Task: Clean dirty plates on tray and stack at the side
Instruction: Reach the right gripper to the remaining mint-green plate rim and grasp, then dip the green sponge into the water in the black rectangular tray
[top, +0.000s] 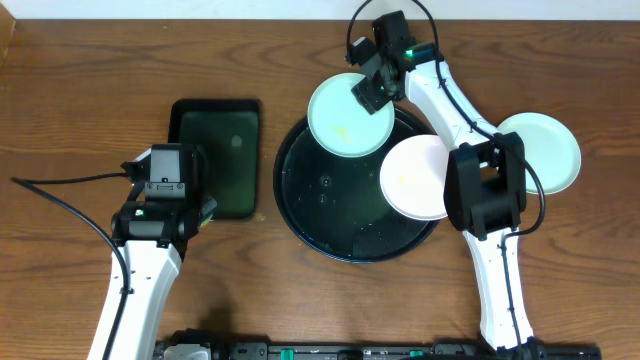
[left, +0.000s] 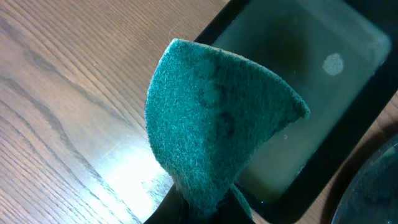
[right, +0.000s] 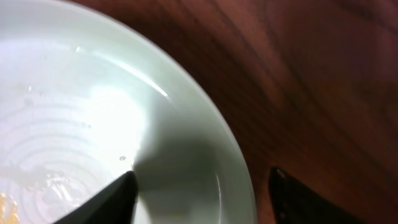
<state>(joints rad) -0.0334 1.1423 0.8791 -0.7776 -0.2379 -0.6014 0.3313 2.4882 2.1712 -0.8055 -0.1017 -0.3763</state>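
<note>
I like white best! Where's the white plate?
Overhead, the white plate lies on the right edge of the round black tray, between the top mint plate and the right mint plate.

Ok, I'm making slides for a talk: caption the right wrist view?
Right gripper, jaws open, straddles the rim of a smeared pale mint round plate, dark-brown wood-grain tabletop beyond.

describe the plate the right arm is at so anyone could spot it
Start at the large round black tray in the middle. A pale mint round plate overlaps its far rim, the right tool astride its edge. The white round plate beside it differs in colour; the other mint plate lies off the tray.
</note>
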